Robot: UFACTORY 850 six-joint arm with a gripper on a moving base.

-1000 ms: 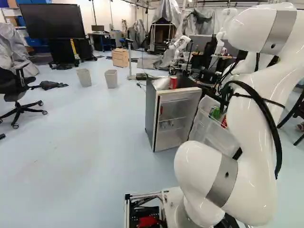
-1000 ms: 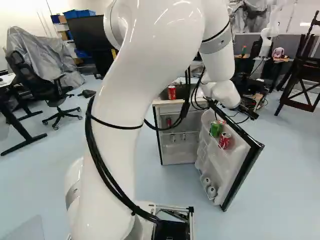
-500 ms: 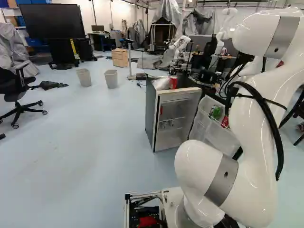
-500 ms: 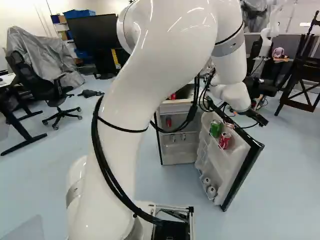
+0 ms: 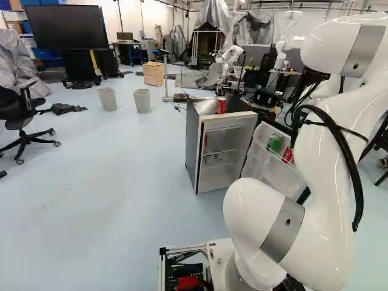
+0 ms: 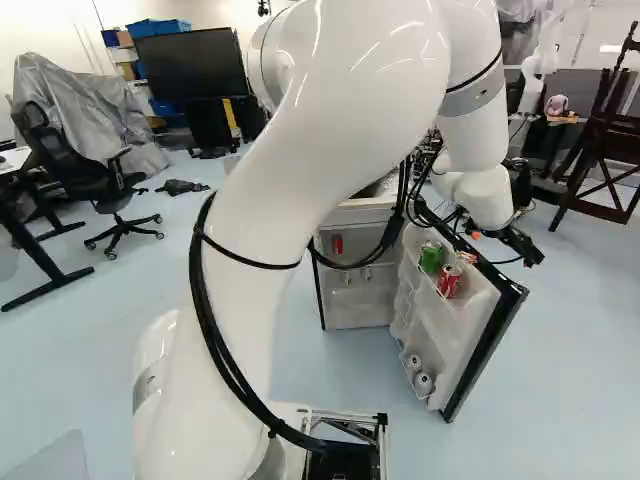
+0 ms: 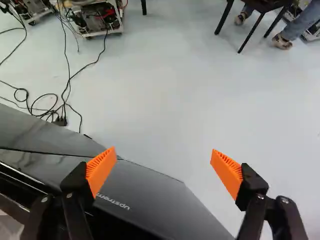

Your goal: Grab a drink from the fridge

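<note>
Black gripper (image 7: 163, 162), empty, fingers wide apart, seems to hang beyond the open fridge door (image 7: 155, 200) and should clear its edge before lowering around the red can (image 6: 449, 281).

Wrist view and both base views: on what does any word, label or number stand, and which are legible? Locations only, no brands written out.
Pale lettering on the fridge door: one legible word.
Markings on the red can and green can: too small to read.
Nothing else can be made out.
</note>
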